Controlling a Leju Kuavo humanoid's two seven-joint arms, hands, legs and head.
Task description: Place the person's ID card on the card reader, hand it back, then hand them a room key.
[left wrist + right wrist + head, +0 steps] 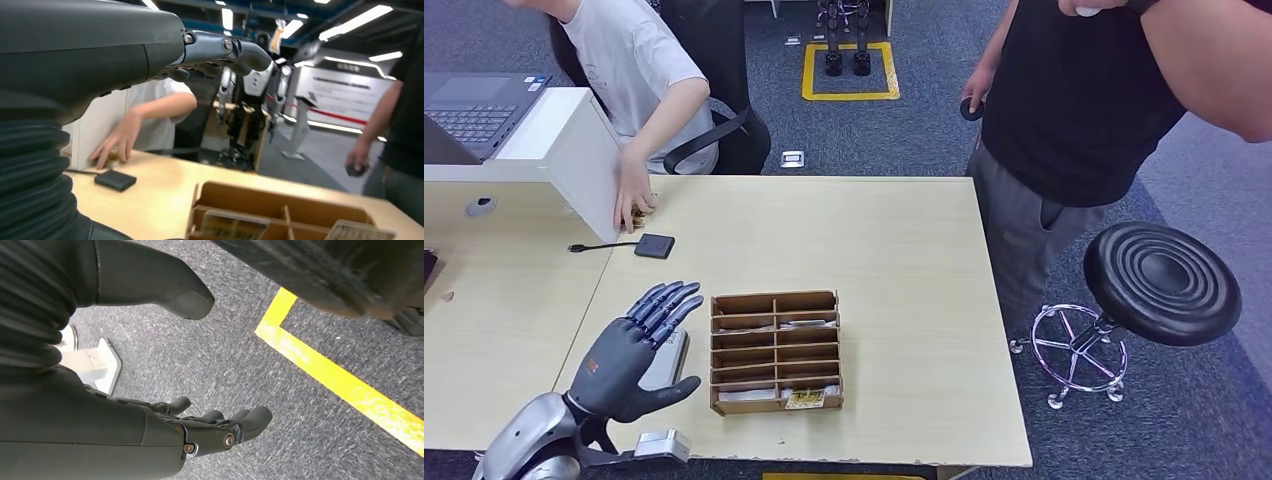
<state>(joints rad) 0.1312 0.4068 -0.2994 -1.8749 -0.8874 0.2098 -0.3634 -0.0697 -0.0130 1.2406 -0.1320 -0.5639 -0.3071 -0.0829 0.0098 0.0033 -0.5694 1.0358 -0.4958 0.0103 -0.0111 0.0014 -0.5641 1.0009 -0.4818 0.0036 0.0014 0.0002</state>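
Left robot hand [639, 345] hovers empty, fingers apart, beside the wooden organizer [775, 352] (right robot hand [210, 425] hangs empty, spread).

Robot hands: two, the left hand [636, 352] over the table [904, 260], the right hand [200, 427] above carpet.
Card reader [654, 246]: one, near the table's far left corner.
Wooden compartment tray [775, 352]: one, by the near edge.
Persons: two, a seated person [639, 70] and a standing person [1074, 100].
Laptop [474, 105]: one.
Stool [1159, 283]: one.
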